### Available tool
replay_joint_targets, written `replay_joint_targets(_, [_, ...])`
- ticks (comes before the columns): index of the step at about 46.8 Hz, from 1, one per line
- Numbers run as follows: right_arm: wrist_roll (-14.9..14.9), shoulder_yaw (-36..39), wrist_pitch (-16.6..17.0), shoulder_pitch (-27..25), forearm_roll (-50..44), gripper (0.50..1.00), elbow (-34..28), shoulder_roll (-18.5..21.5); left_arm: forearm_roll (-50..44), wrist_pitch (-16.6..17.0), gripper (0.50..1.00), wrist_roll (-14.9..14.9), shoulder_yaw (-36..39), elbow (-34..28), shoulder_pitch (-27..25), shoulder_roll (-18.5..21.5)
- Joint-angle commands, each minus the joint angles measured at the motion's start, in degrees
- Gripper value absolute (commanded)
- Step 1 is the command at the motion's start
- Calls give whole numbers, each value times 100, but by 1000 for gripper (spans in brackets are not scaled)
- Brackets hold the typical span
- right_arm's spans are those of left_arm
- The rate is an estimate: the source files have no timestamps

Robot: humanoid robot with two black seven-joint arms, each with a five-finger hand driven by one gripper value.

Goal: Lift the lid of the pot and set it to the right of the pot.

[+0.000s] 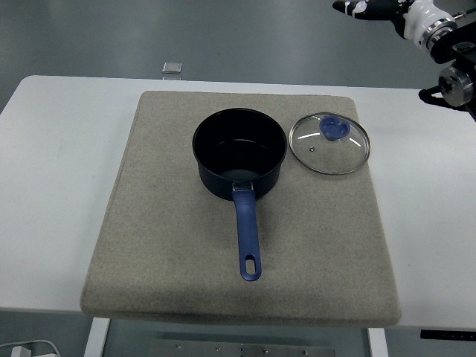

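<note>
- My right robot hand (372,7) sits in the top right corner, high above the far edge of the surface; only part of it shows, so I cannot tell whether it is released or clenched.
- It holds nothing that I can see and is well apart from the pot lid.
- Right arm (450,44): white and black joints run in from the right edge, above the far right corner of the surface.
- Pot lid (329,143): glass with a metal rim, lying flat on the mat, just to the right of the pot, a narrow strip of mat showing between them.
- Lid knob (334,129): blue, pointing up, set toward the lid's far side as seen from here.
- Pot (239,153): dark blue, uncovered, upright near the middle of the mat's far half; inside is dark, with nothing visible in it.
- Pot handle (247,238): blue, running straight toward the near edge, with a hanging hole at its tip.
- Mat (163,245): grey-beige, square, covering most of the middle of the surface; pot and lid both rest on it.
- Surface (52,186): white, bare strips on both sides of the mat.
- Small grey square object (172,68): beyond the far edge, left of centre; too small to identify.
</note>
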Motion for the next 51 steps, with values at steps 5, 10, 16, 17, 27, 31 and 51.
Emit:
replay_joint_targets(5, [360, 443, 247, -265, 9, 936, -6, 56, 0, 0, 1000, 0, 5, 2, 1, 0])
replay_joint_targets(10, [650, 769, 388, -397, 1, 936, -6, 74, 0, 0, 1000, 0, 5, 2, 1, 0])
replay_joint_targets(16, [826, 848, 415, -538, 1, 936, -6, 109, 0, 0, 1000, 0, -4, 2, 1, 0])
replay_joint_targets(17, [852, 848, 415, -564, 1, 936, -6, 126, 0, 0, 1000, 0, 5, 2, 1, 0])
replay_joint_targets(27, [1301, 848, 397, -740, -8, 936, -6, 285, 0, 0, 1000, 0, 5, 2, 1, 0])
replay_joint_targets(31, [1283, 848, 362, -758, -8, 938, -15, 311, 0, 0, 1000, 0, 5, 2, 1, 0])
replay_joint_targets(51, [255, 1077, 142, -793, 633, 938, -6, 399, 0, 0, 1000, 0, -4, -7, 1, 0])
